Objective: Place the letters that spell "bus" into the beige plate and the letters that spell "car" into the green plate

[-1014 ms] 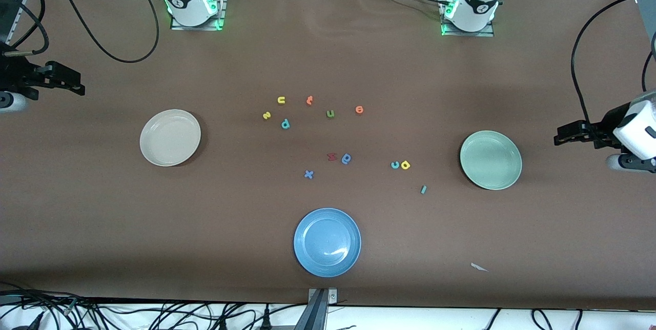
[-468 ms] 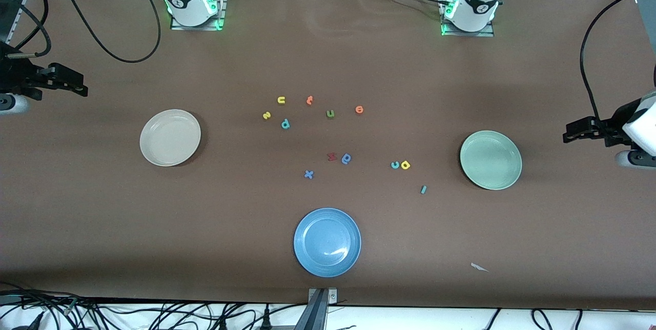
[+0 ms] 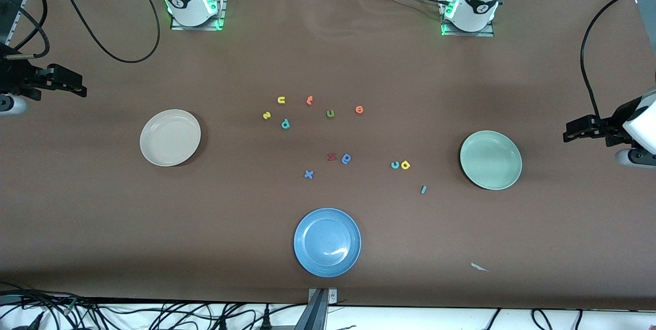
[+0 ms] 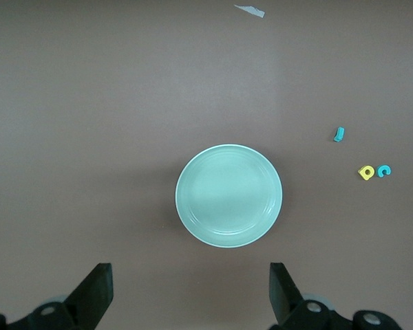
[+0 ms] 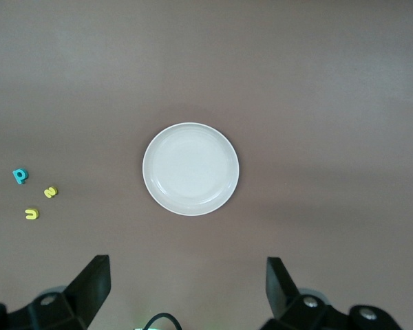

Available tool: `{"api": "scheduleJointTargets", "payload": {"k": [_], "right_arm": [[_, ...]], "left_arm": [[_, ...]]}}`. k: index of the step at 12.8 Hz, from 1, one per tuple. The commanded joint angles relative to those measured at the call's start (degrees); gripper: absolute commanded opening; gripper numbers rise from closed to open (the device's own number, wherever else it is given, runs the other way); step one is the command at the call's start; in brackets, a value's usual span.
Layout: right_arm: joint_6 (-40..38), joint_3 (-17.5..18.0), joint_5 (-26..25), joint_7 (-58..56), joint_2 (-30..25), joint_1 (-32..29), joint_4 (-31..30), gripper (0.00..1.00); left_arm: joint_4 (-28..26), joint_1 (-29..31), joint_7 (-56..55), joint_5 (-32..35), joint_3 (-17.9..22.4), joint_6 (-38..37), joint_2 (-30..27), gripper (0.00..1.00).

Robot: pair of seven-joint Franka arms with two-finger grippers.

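**Left arm has pulled back to the table's end; nothing sorted yet**

Over the last second my left gripper (image 3: pixel 568 132) has retreated toward the left arm's end of the table and settled near the green plate (image 3: pixel 491 160), jaws wide apart and empty; my right gripper (image 3: pixel 81 87) has barely shifted, also spread and empty, waiting up near the beige plate (image 3: pixel 170 138). No letter has moved; both plates are bare. The yellow "s" (image 3: pixel 266 115), yellow "u" (image 3: pixel 281 100) and teal "b" (image 3: pixel 285 124) lie clustered mid-table; the teal "c" (image 3: pixel 395 165) touches the yellow "a" (image 3: pixel 405 165), with the teal "r" (image 3: pixel 423 189) nearer the camera. I judge this the start: every pick remains.
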Motion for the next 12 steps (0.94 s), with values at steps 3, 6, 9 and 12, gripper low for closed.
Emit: {"api": "scheduleJointTargets", "payload": {"k": [3,6,9,12], "right_arm": [[-1.50,0.04,0.60,0.25,0.70,-0.12,1.77,1.00],[-1.50,0.04,0.60,0.25,0.70,-0.12,1.77,1.00],[-1.50,0.04,0.60,0.25,0.70,-0.12,1.77,1.00],[-1.50,0.04,0.60,0.25,0.70,-0.12,1.77,1.00]], "left_arm": [[0.74,-0.08,1.15,1.40,-0.25,-1.38,-0.36,1.00],[0.57,-0.08,0.97,1.32,-1.31,-1.38,-0.36,1.00],[0.48,-0.08,0.71,1.32,-1.75,-1.38,-0.27,1.00],[0.48,0.01,0.45,1.32,-1.75,-1.38,-0.18,1.00]]}}
